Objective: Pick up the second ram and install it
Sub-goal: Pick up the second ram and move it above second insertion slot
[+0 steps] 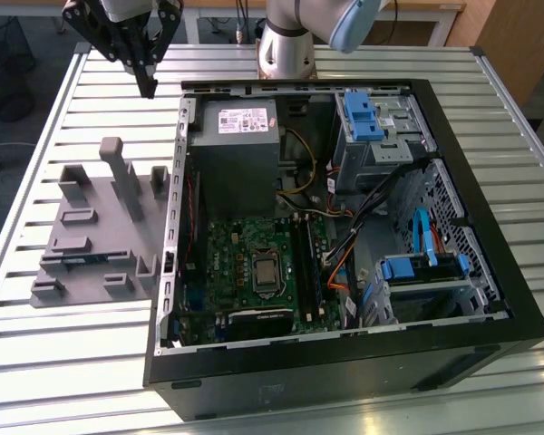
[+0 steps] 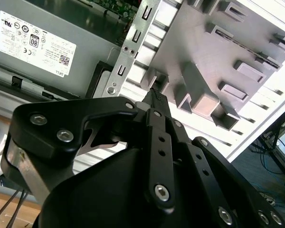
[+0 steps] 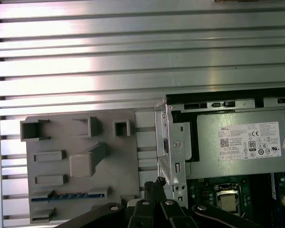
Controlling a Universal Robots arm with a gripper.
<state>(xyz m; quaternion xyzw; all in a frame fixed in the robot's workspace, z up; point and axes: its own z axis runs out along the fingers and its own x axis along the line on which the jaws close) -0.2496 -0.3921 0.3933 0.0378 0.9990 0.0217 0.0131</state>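
Note:
The second ram [image 3: 69, 195] is a thin blue-green strip standing on edge in a slot of the grey fixture tray [image 3: 128, 156]; it also shows in the exterior view as the ram [image 1: 77, 258] near the tray's [image 1: 100, 227] front. My gripper [image 1: 148, 86] hangs above the table behind the tray, by the far left corner of the open computer case [image 1: 344, 362]. Its black fingers meet at the tips with nothing between them, as both wrist views show the gripper [image 3: 154, 183] [image 2: 156, 95]. The long black memory slots [image 1: 306, 263] lie on the green motherboard [image 1: 245, 272].
The case lies on its side on a slatted metal table [image 1: 63, 362]. Inside it are a grey power supply [image 1: 236, 136], cables and blue drive brackets [image 1: 363, 118]. The tray has several upright posts [image 1: 118, 172]. The arm's base [image 1: 286, 45] stands behind the case.

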